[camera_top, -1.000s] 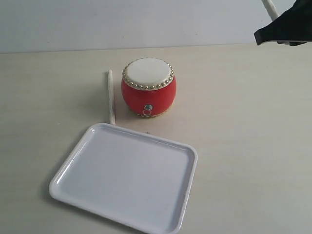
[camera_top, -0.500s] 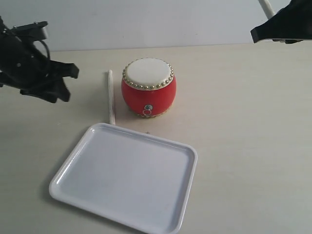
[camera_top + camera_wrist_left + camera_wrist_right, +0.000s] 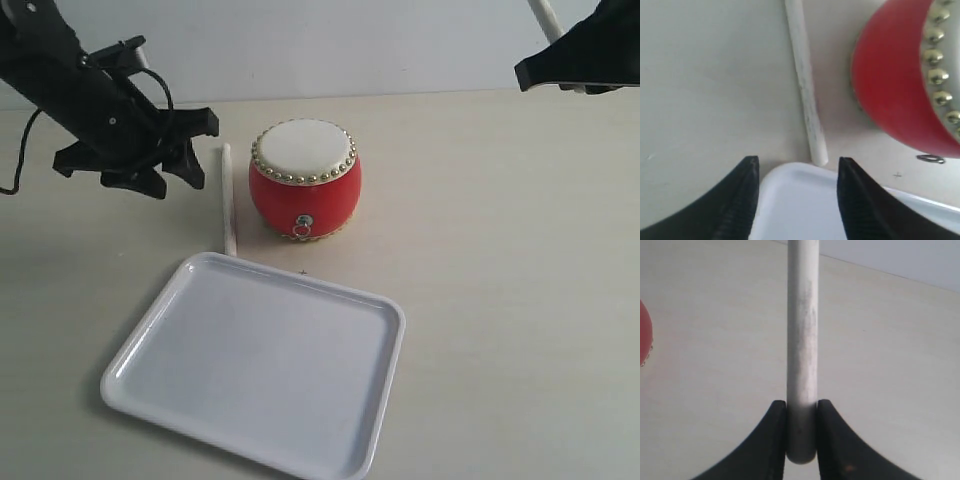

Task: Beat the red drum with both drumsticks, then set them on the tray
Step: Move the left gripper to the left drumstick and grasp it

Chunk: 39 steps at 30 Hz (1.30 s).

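With my right jaws clamped on one stick [image 3: 802, 340] above the tabletop's far right corner, my left jaws hang open over the other stick [image 3: 228, 200], which lies beside the drum [image 3: 305, 190] near the far edge, so next I should lower and grip it.

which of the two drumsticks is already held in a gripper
The drumstick clamped in the right gripper. The other drumstick lies loose on the table beside the red drum, near the open left gripper.
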{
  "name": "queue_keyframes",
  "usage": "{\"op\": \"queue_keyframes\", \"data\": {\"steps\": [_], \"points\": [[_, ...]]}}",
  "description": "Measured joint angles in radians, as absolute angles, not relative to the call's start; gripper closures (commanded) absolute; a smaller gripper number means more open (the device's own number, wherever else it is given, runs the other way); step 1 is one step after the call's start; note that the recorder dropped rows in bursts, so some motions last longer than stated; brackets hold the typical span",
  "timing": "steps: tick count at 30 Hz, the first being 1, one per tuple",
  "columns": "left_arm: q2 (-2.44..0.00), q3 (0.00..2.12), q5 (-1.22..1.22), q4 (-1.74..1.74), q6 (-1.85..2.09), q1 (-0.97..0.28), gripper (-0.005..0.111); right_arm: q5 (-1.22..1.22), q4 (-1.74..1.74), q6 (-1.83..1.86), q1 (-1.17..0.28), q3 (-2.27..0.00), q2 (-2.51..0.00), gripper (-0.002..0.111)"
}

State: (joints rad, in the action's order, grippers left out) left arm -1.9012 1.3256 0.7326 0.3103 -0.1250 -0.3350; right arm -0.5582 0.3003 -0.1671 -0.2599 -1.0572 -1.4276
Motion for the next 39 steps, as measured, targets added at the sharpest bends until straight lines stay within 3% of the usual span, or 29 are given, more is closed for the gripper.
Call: {"op": "queue_keyframes", "data": {"steps": [5,14,39], "points": [[-1.993,1.421,0.781,0.173,-0.262,-0.406,0.058,-0.558,0.297,-0.167,-0.26,-1.057,-1.428,0.108],[-2.14,1.535,0.839,0.162,-0.284,-0.426,0.058,-0.558,0.293,-0.167,-0.26,-1.057,-1.428,0.108],[-2.215,1.553,0.862,0.114,-0.308,-0.464,0.058,-0.558,0.293,-0.167,-0.26,-1.057,-1.428,0.108]]}}
